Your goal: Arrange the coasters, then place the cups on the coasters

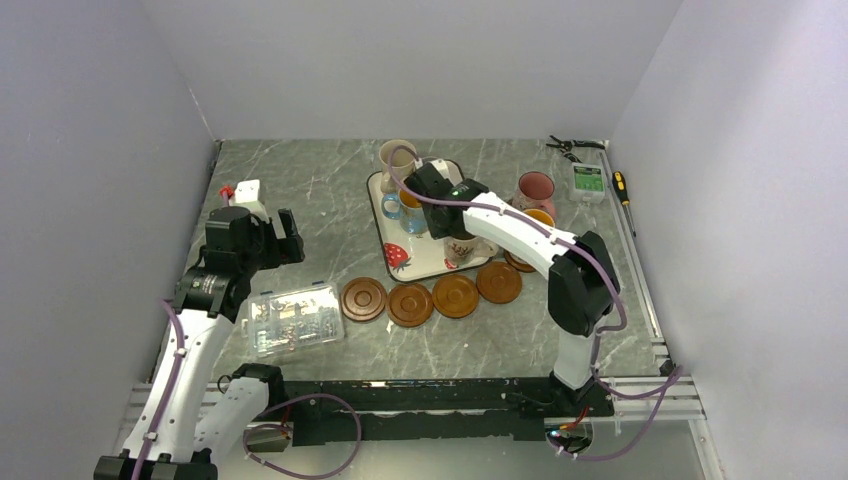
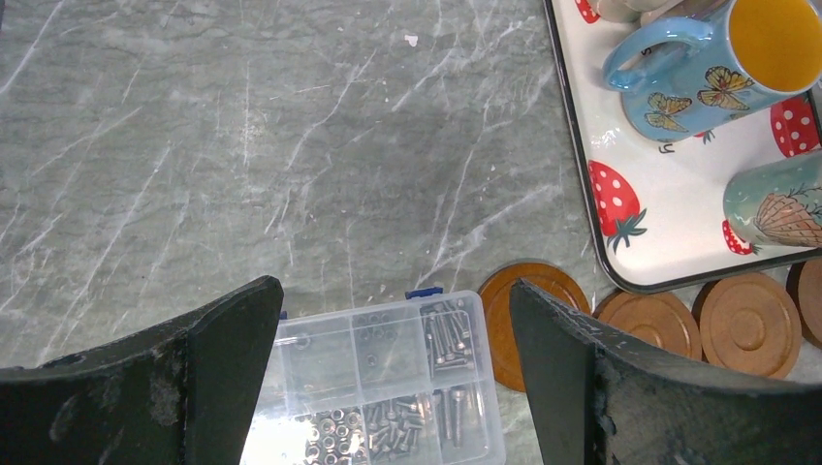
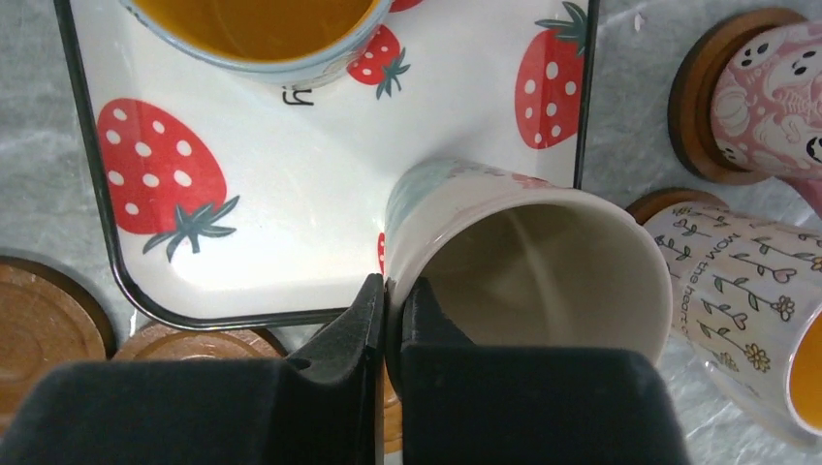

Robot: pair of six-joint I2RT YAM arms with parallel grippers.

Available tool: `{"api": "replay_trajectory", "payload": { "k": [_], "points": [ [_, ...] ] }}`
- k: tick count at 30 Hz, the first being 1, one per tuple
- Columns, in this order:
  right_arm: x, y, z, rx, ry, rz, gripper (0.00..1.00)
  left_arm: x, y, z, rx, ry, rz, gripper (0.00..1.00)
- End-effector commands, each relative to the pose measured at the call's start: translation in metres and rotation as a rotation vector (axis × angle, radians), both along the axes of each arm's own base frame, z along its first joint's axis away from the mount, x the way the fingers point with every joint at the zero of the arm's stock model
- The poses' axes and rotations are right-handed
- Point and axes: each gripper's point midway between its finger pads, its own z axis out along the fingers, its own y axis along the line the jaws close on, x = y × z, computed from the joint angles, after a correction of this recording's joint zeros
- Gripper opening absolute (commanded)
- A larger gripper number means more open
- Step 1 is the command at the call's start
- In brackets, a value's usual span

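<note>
Right gripper [image 3: 393,293] pinched on cream mug [image 3: 543,266] rim over tray [image 3: 291,228], left gripper [image 2: 393,291] wide

The grey marbled surface [image 1: 300,190] carries a strawberry-print tray [image 1: 425,262] near its middle. Four brown coasters [image 1: 410,304] lie in a row just before it, a clear box [image 1: 293,320] of screws lies left, and pliers [image 1: 568,146] and a screwdriver [image 1: 622,190] lie far right.
</note>
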Motion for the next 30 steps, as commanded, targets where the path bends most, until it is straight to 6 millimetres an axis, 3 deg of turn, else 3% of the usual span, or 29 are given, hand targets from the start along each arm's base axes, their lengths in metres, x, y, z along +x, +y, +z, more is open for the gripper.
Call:
{"api": "replay_trajectory", "payload": {
  "k": [1,8,12,19,23,30],
  "points": [
    [0.012,-0.003,0.038,0.022,-0.083,-0.097,0.00,0.005,-0.005,0.015,-0.015,-0.047,-0.022,0.94],
    [0.011,-0.018,0.109,0.123,-0.212,-0.231,0.00,0.005,-0.004,0.015,-0.014,-0.048,-0.017,0.94],
    [-0.004,-0.038,0.127,0.158,-0.242,-0.320,0.00,0.005,-0.005,0.015,-0.015,-0.049,-0.021,0.94],
    [-0.040,-0.084,0.121,0.170,-0.246,-0.495,0.00,0.004,-0.004,0.016,-0.016,-0.049,-0.018,0.94],
    [-0.063,-0.109,0.101,0.171,-0.185,-0.595,0.00,0.004,-0.004,0.017,-0.015,-0.051,-0.015,0.94],
    [-0.084,-0.128,0.073,0.154,-0.138,-0.667,0.00,0.004,-0.004,0.015,-0.012,-0.043,-0.013,0.94]
  ]
}}
